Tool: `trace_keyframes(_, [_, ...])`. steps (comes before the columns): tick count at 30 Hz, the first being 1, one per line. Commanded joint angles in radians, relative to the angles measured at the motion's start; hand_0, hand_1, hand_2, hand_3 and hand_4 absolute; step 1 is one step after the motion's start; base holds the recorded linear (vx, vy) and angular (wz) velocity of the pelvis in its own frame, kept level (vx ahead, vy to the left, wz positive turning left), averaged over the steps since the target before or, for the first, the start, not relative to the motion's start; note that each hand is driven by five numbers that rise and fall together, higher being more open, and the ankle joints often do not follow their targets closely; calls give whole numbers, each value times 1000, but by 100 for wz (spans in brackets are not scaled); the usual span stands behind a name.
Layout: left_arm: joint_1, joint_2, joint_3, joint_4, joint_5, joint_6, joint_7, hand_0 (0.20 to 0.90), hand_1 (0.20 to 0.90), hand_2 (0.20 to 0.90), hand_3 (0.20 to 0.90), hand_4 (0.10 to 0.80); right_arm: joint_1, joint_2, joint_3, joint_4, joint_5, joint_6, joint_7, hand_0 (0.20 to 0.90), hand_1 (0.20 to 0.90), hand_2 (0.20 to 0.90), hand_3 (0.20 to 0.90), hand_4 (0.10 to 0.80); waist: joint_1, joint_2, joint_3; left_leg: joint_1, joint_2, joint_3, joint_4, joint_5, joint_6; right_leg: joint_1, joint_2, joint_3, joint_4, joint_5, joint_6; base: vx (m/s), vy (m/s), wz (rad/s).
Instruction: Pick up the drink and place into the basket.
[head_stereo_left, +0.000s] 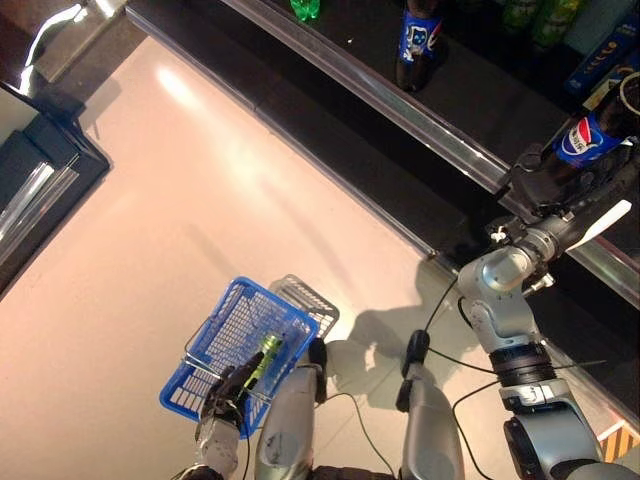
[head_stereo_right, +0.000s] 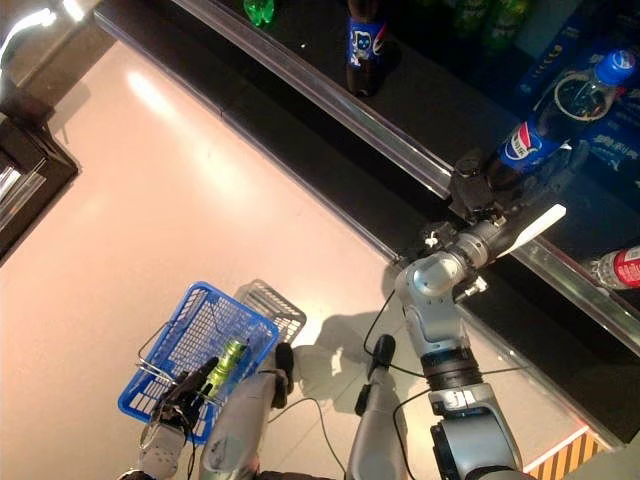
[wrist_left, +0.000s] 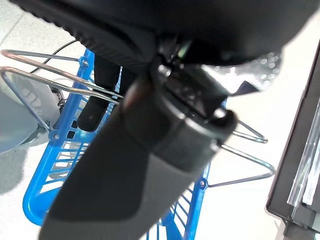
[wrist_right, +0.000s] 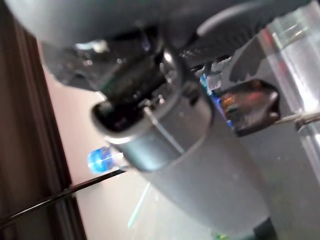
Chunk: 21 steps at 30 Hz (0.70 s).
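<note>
The robot's right hand (head_stereo_right: 478, 195) was reaching up to the dark shelf (head_stereo_right: 420, 110) and had its fingers open at the lower body of a cola bottle (head_stereo_right: 545, 128) with a blue label and blue cap, which leaned away from the hand over the shelf. The shelf's metal front rail (head_stereo_right: 390, 140) ran just below the hand. A second cola bottle (head_stereo_right: 366, 45) stood farther along the shelf, well apart from the one being reached for, with green bottles (head_stereo_right: 258, 10) beyond it. Far from the shelf, low over the pale floor (head_stereo_left: 180, 190), the left hand (head_stereo_left: 228, 390) gripped the wire handle (wrist_left: 40, 75) of a blue plastic basket (head_stereo_left: 215, 345), fingers curled around it. Inside the basket a green bottle (head_stereo_left: 266, 355) lay on its side. The step in hand appeared to be the pick: the drink was not yet grasped or off the shelf. The next move would likely call for closing the fingers on the bottle and lifting it clear of the rail, then carrying it across toward the basket and lowering it in beside the green bottle without striking the basket's raised handle.
</note>
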Motion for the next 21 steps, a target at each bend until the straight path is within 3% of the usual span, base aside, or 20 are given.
trace_keyframes(1, [91, 10, -51, -81, -8, 4, -15, 300, 300, 300, 200, 100, -155, -141, -51, -78, -19, -50, -22, 900, 900, 900, 900, 800, 7, -2, -9, -79, -13, -103, 40, 101, 0, 34, -17, -9, 129, -114, -22, -1, -2, -3])
trace_keyframes(9, [84, 20, -60, -100, -24, 13, -15, 300, 300, 300, 200, 100, -234, -187, -61, -5, 20, -34, 0, 900, 900, 900, 900, 800, 12, 11, -9, -123, -21, -100, 46, 104, 7, -29, -15, 1, 154, -115, -25, -3, 3, -5])
trace_keyframes(21, [70, 56, -67, -128, -36, 42, -10, 300, 300, 300, 200, 100, -407, -308, -27, 269, 214, -37, 104, 900, 900, 900, 900, 800, 33, 20, -9, -162, -32, -100, 38, 89, 15, -95, -15, 2, 184, -123, -22, 1, 0, 1])
